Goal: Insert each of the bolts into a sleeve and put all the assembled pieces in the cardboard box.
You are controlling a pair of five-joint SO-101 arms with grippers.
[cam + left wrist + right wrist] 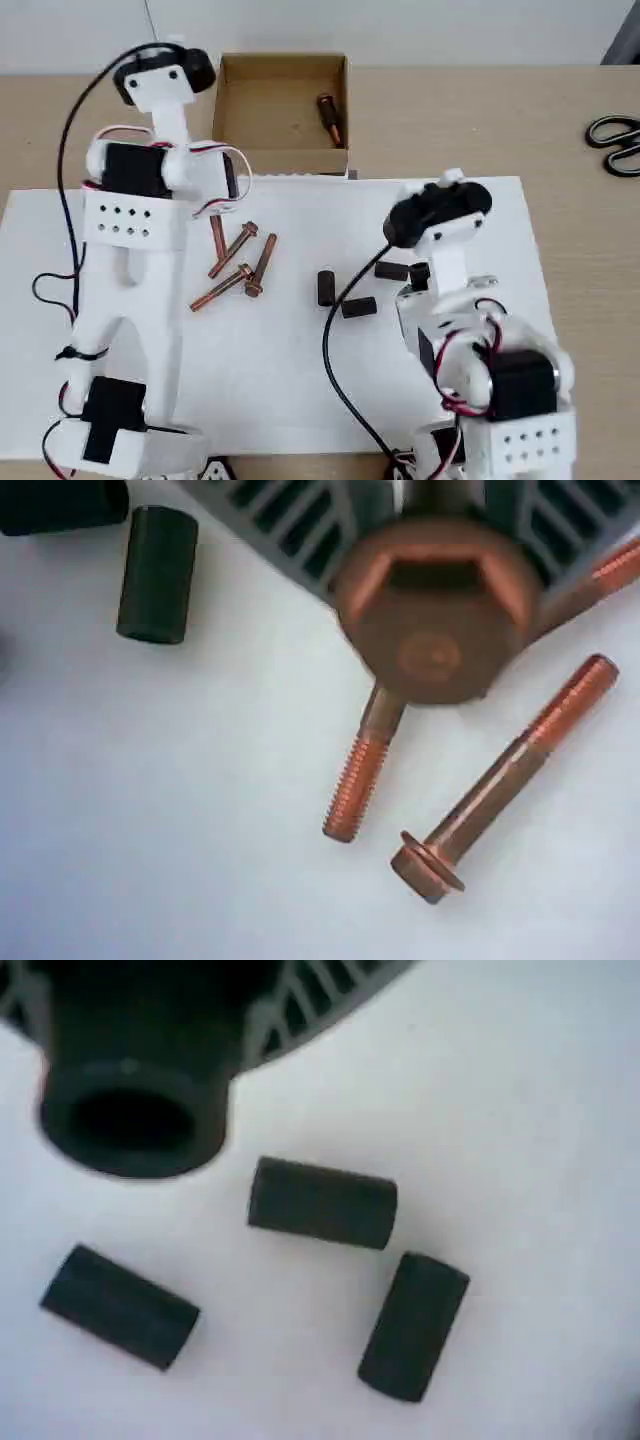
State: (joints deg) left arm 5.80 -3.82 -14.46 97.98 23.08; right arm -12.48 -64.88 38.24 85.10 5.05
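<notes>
My left gripper [214, 218] is shut on a copper bolt [435, 610] whose hex head faces the left wrist camera. Under it, loose bolts [365, 765] [510, 780] lie on the white sheet [300, 390], and more bolts [240, 265] show beside the arm in the high view. My right gripper [420, 272] is shut on a black sleeve [130, 1110], its open end towards the right wrist camera. Three loose sleeves [320, 1203] [413, 1325] [118, 1305] lie beneath it. The cardboard box [232, 110] at the back holds one assembled piece [330, 120].
Two sleeves [326, 287] [358, 307] lie mid-sheet between the arms. A pair of scissors [615, 140] rests on the wooden table at the far right. A black cable [335, 370] runs across the sheet by the right arm. Bare sheet spreads towards the front.
</notes>
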